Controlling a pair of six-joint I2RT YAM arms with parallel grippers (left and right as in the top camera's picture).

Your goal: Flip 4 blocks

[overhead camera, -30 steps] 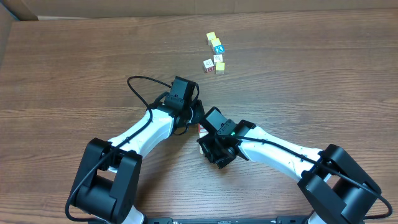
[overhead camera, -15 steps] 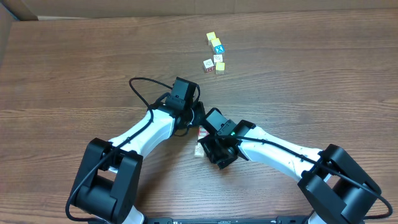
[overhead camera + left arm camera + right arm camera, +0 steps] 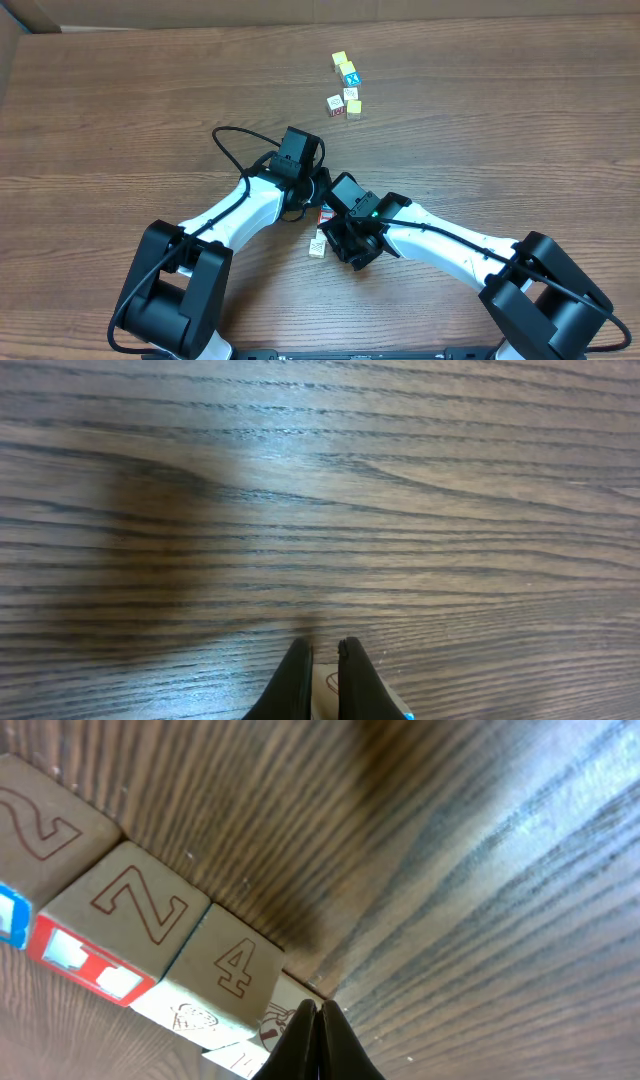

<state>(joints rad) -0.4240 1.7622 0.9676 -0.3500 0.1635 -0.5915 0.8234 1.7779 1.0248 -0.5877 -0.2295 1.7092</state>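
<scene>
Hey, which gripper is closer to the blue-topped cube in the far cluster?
Left. The left gripper is robot-side of the blue-topped cube; the right gripper is even farther back.

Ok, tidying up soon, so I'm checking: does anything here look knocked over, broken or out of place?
Nothing stands out: no damage or spills. A row of blocks sits side by side next to the shut right pincer; a loose cluster lies farther off.
</scene>
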